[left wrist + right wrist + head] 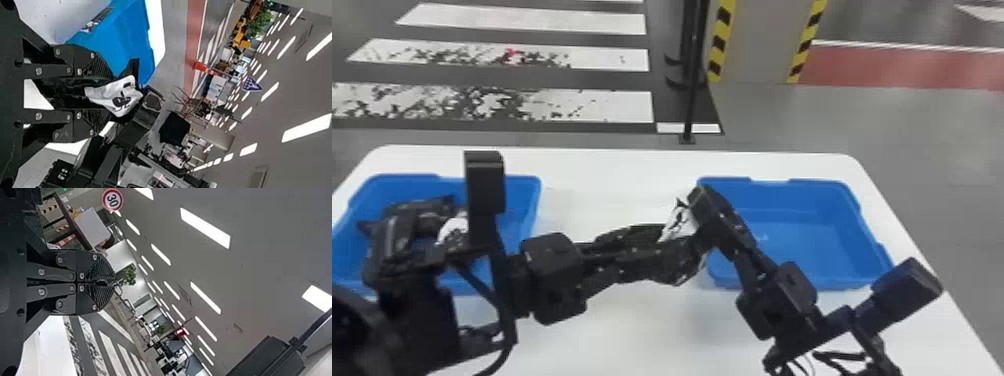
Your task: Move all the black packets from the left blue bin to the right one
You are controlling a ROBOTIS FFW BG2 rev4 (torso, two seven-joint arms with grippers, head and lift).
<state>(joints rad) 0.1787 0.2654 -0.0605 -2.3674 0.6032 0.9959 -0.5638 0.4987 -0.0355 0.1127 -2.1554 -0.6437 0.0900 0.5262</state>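
open room above the right blue bin (812, 235), right arm (777, 300) across its near-left corner

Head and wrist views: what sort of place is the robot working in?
Probably a large indoor test hall or lab: rows of strip lights run overhead, a zebra crossing is marked out indoors, and a red-rimmed road sign is in the background.

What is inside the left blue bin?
Black packets and a whitish patch show inside the left blue bin. The left arm hides part, so I can't count them.
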